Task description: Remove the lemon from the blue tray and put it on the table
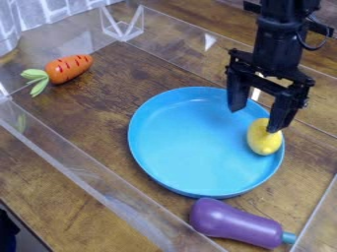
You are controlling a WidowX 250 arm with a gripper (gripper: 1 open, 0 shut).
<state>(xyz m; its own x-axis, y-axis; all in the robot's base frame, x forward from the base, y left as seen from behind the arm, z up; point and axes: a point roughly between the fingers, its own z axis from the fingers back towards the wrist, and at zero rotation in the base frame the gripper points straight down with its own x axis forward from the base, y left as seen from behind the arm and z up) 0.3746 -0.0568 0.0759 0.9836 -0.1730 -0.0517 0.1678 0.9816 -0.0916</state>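
Note:
The blue tray (184,148) lies on the dark wooden table (93,108), right of centre. The lemon (265,141), small and yellow, rests inside the tray against its right rim. My gripper (258,113) hangs open just above the lemon, pointing straight down. One dark finger (238,95) stands over the tray floor to the lemon's upper left, and the other finger (278,114) comes down in front of the lemon's top. Nothing is held between them.
An orange carrot (66,68) with green leaves lies at the far left. A purple eggplant (237,222) lies in front of the tray, near the bottom edge. Clear acrylic walls (53,148) border the table.

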